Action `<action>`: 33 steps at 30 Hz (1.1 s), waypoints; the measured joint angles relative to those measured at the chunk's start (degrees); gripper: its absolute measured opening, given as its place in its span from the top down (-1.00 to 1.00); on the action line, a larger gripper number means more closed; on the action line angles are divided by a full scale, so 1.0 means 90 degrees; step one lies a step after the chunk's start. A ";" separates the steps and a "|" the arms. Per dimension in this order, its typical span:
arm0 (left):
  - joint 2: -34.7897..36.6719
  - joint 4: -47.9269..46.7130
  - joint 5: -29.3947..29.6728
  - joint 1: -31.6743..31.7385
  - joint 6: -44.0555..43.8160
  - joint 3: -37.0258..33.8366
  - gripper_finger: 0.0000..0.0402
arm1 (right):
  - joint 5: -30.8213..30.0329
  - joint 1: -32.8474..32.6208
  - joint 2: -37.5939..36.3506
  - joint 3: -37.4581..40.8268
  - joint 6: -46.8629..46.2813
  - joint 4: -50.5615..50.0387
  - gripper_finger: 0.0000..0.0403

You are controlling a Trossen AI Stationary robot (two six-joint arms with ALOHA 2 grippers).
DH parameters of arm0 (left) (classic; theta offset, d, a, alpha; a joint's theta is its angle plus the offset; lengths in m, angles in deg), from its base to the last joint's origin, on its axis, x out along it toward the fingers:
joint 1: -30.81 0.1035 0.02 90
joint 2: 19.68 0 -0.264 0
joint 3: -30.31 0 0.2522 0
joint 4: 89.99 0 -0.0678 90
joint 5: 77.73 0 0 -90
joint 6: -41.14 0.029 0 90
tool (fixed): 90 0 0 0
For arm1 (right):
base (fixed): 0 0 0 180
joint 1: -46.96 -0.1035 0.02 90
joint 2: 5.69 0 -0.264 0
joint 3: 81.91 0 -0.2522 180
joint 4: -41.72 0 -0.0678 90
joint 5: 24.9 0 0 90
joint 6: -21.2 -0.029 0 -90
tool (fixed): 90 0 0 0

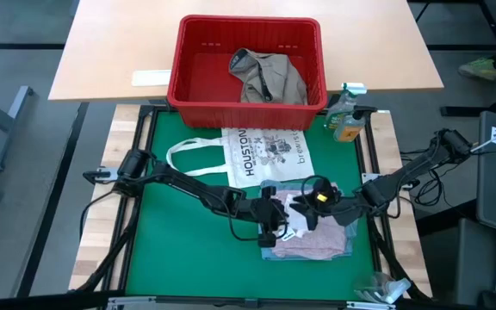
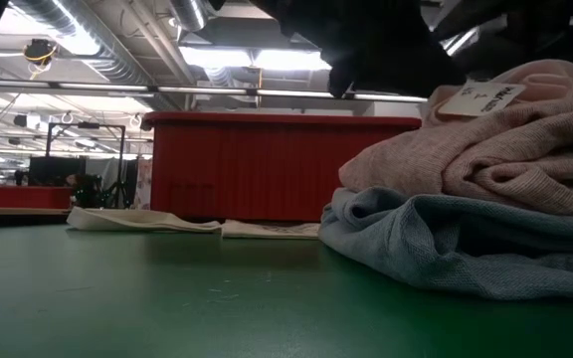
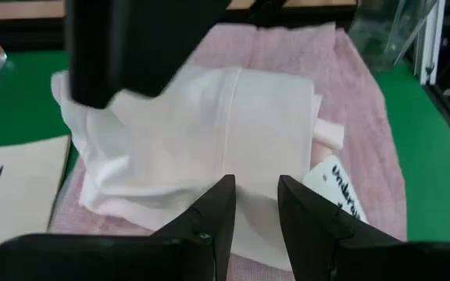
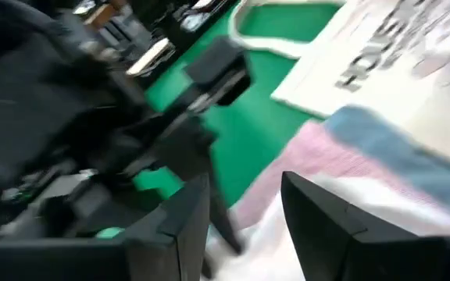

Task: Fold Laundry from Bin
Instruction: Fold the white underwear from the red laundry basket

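A folded stack lies on the green mat (image 1: pixel 188 258), near and right of centre: a white garment (image 3: pixel 201 133) on a pale pink one (image 3: pixel 358 101) on a light blue one (image 2: pixel 446 239). My left gripper (image 3: pixel 256 195) is at the white garment's edge with its fingers a little apart. My right gripper (image 4: pixel 244 211) is open just above the stack, with nothing between its fingers. It also shows in the high view as my right gripper (image 1: pixel 304 209), close beside my left gripper (image 1: pixel 272 220). The red bin (image 1: pixel 248 60) stands at the far edge with a khaki-grey garment (image 1: pixel 269 76) inside. My left gripper's fingertips (image 3: pixel 226 191) stand over the edge of the white garment (image 3: pixel 248 234), slanting down at it. The cloth lies flat behind the gap between them. I cannot tell whether they touch it.
A white tote bag printed "HOUSTON" (image 1: pixel 265 153) lies flat between the bin and the stack. A spray bottle (image 1: pixel 345 116) stands at the mat's far right corner. A paper tag (image 3: pixel 338 187) sticks out of the stack. The mat's near left part is bare green.
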 joint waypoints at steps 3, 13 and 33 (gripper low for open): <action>0.0008 -0.0003 0.0000 0.0002 0.0001 0.0000 0.53 | -0.0425 0.0000 0.0034 -0.0001 0.0133 -0.0293 0.20; 0.0008 -0.0043 0.0000 -0.0001 -0.0019 0.0000 0.53 | -0.0355 0.0658 0.0824 0.0001 0.0117 -0.0706 0.20; 0.0094 -0.0163 -0.0029 -0.0082 -0.0021 0.0000 0.53 | 0.0215 0.1207 0.0354 0.0001 0.1035 -0.0158 0.20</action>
